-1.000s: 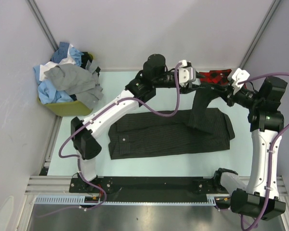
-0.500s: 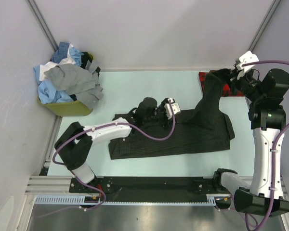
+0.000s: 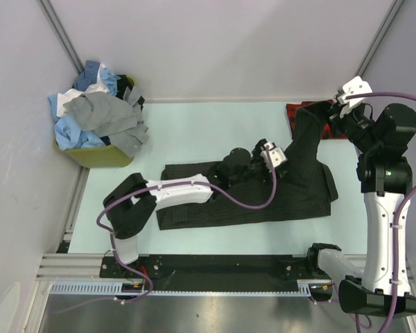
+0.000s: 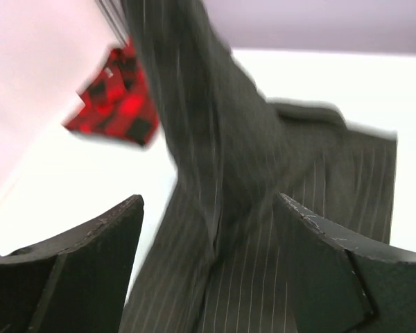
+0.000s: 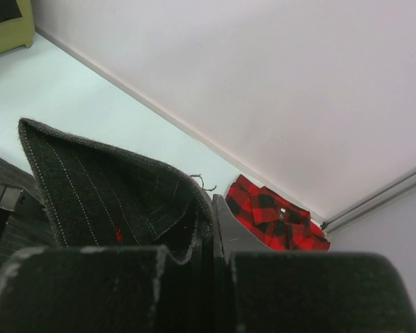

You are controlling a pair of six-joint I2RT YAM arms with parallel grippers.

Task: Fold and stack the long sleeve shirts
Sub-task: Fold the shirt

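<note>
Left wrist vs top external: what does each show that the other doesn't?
Left wrist only: a close look between the left tool's spread fingers. Top external only: the green bin heaped with shirts, and the right tool shut on the raised sleeve. Both: the pinstriped charcoal shirt and the red plaid shirt.

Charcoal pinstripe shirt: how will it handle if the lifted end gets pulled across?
Likely floppy: the dark charcoal pinstriped cloth shirt sags in a limp curtain from the right gripper, jaws shut on its edge. Probably light; one pinch holds that part up. It may drag and wrinkle on the pale table if pulled.
</note>
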